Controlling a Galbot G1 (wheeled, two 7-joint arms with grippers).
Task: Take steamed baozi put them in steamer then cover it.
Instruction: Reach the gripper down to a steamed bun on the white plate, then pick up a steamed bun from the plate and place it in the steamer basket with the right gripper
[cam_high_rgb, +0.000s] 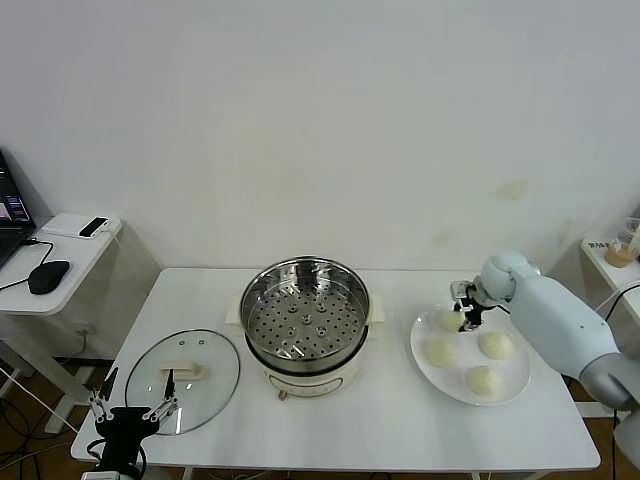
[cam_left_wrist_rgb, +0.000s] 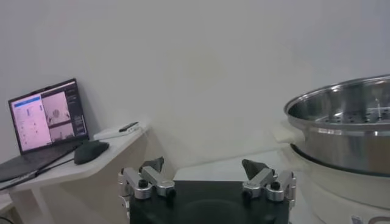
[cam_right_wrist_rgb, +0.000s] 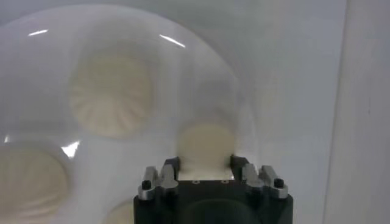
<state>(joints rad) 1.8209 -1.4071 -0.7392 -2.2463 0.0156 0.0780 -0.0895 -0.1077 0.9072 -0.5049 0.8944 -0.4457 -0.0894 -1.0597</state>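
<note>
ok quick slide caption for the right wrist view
Right gripper closing on a steamed baozi on the white plate, three more baozi beside it.

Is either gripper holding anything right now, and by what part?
The right gripper is closing on a steamed baozi on the white plate, fingers on its two opposite sides. The left gripper is open and holds nothing.

Right arm (cam_high_rgb: 565, 325): smooth pale-grey shell, rounded joint. Left end effector (cam_high_rgb: 131, 405): black body, silver links.
</note>
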